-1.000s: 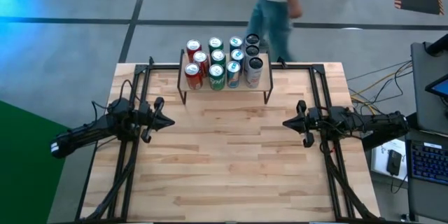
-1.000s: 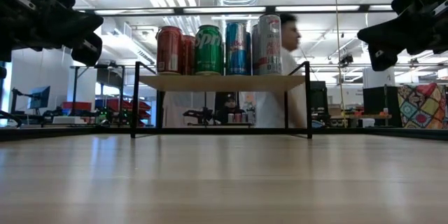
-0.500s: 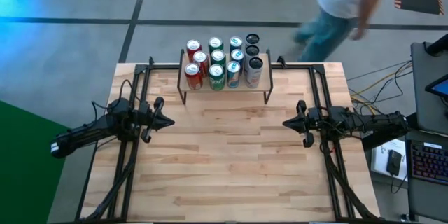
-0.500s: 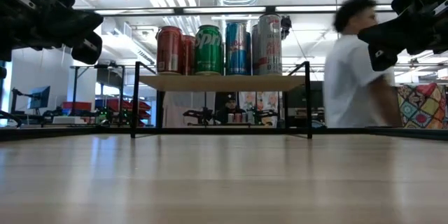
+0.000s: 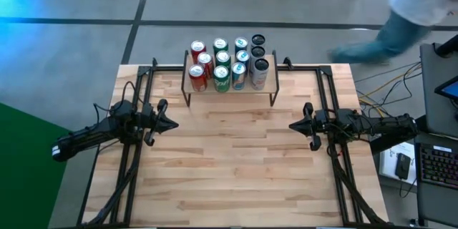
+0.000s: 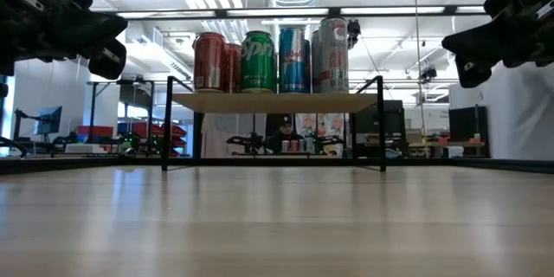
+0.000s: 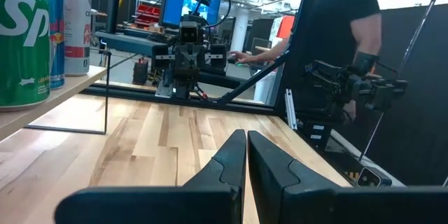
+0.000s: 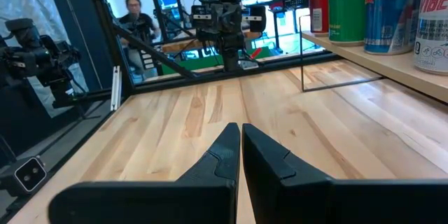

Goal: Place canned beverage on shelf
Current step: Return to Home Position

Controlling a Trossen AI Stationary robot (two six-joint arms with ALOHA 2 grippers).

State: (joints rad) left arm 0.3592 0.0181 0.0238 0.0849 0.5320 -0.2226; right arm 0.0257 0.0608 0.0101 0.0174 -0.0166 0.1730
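Both my tools are pinched shut and empty: the left gripper point(image 5: 169, 123) and right gripper point(image 5: 293, 124) haven't moved in the last second. Only a person point(image 5: 404, 25) beyond the table point(image 5: 236, 172) walked off. The cans point(image 5: 222, 63) stand on the shelf point(image 5: 230, 91), well ahead between my grippers, so I judge the placing done.

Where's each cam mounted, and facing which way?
High: overhead, straight down on the table; left gripper, right gripper show.
Low: tabletop height, level toward the shelf; left arm and right arm at upper corners.
Left wrist: on that wrist, faces the right arm; own shut fingers show.
Right wrist: mirrored, faces the left arm; own shut fingers show.
Shared: both wrists see the green can.
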